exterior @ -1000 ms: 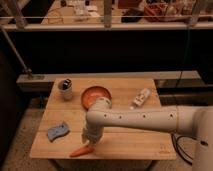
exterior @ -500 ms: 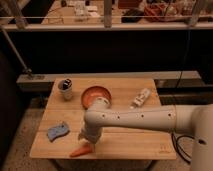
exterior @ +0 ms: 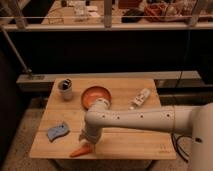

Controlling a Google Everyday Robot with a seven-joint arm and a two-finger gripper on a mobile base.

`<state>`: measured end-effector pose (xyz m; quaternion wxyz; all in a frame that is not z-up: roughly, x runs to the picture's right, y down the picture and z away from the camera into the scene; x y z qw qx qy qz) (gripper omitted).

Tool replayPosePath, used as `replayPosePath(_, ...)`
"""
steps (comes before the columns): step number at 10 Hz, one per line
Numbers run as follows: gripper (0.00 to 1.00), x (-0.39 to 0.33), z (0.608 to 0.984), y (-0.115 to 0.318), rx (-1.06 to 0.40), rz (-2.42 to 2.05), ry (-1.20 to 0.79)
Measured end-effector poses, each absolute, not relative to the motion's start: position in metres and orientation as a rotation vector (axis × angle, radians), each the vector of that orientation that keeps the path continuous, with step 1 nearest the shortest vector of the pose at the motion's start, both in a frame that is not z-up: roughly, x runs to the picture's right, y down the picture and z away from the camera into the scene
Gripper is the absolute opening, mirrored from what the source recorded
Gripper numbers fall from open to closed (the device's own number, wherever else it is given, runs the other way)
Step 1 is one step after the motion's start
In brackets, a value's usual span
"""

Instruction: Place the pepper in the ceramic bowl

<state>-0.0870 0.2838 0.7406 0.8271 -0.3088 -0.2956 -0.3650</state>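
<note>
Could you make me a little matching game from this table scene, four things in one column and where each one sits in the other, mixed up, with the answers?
Things:
1. pepper
2. ceramic bowl
3. blue sponge
4. grey cup

Places:
A. far left corner of the table
B. front edge, right at the gripper
C. left side, nearer the front
D. middle of the far half, beside the cup

Pairs: 1-B, 2-D, 3-C, 4-A
</note>
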Motion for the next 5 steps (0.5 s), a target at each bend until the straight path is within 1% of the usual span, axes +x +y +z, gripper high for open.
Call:
replayPosePath(4, 0.17, -0.0862, 0.7428, 0.2874, -0.661, -0.783, -0.632)
replayPosePath(5, 0.14, -0.0849, 0.7415, 0.2872, -0.662, -0.783, -0.630)
